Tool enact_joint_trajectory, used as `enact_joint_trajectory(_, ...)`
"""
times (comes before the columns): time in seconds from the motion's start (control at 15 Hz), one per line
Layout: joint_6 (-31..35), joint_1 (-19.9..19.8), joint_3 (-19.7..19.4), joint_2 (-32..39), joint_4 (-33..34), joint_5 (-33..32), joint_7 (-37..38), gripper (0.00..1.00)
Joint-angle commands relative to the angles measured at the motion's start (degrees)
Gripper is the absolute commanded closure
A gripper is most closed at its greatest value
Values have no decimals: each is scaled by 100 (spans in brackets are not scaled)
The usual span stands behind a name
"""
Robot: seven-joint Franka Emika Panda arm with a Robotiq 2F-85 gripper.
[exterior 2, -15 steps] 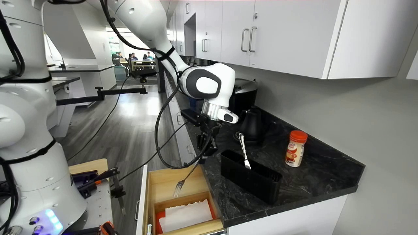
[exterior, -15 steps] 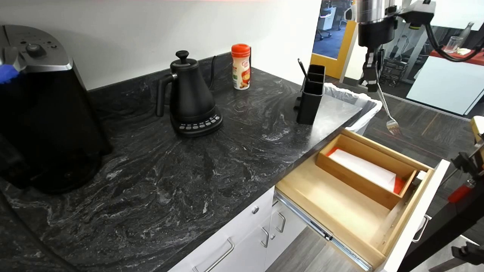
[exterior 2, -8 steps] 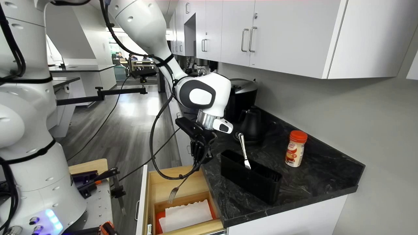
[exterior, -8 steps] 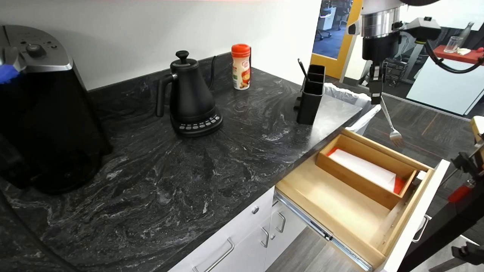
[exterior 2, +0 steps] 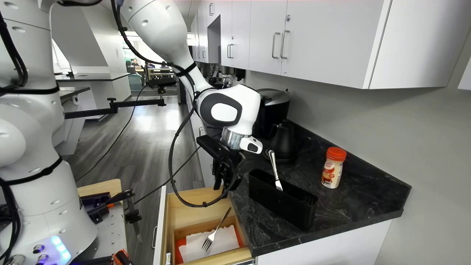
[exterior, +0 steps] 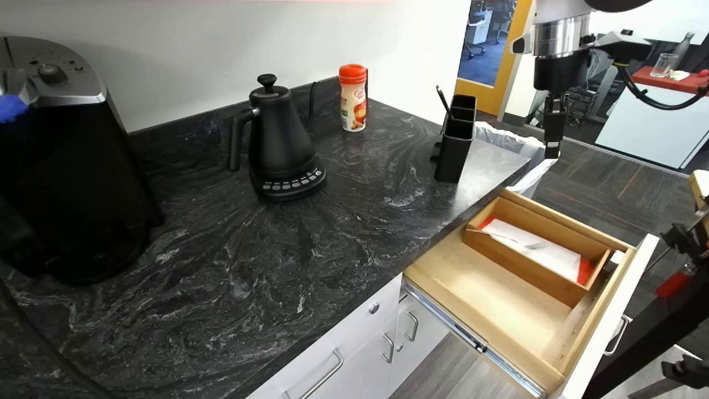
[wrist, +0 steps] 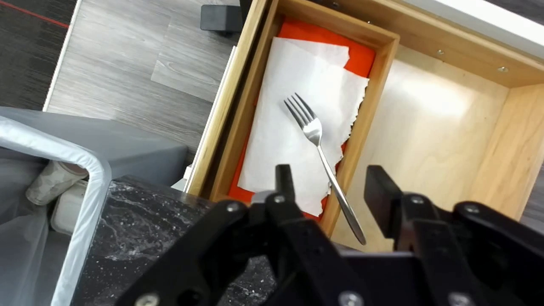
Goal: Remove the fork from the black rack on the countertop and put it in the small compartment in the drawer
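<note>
Fork (wrist: 329, 170): tines over white paper (wrist: 289, 144) in small compartment (wrist: 366, 119) of drawer (wrist: 420, 140); handle crosses compartment wall, end out over wider section. Touching wall or not: can't tell.
Gripper (wrist: 331, 187): jaws wide apart above drawer, clamped on nothing; handle end shows between them in wrist view, no contact visible.
Fork body (est.): light, rigid metal, not fragile; polished, so prob. slippery.
Handle (rec. grip pt.): take approx. mid-length, jaws across narrow width. Tip hold would likely let fork pivot.
Tines: avoid; poor contact & may snag paper.
Small compartment (status, est.): placing nearly done; handle not fully inside. Next, prob.: nudge handle over wall.
Black rack (exterior 2: 281, 206): upright on countertop (exterior: 343, 238), w/ another utensil (exterior 2: 274, 169), handle up.
</note>
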Motion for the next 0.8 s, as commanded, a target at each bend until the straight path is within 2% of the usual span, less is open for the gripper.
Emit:
enact_joint_trajectory(0.0, 40, -142, 35, -231, -110, 231, -287, 22)
enact_joint_trajectory(0.2, -33, -189, 36, -269, -100, 493, -376, 2)
enact_joint_trajectory(0.47, -19, -244, 14, -300, -139, 770, -375, 0)
enact_joint_trajectory(0.53, -13, -152, 24, -52, 20, 571, -208, 0)
enact_joint_trajectory(0.73, -13, -182, 18, -52, 20, 629, -210, 0)
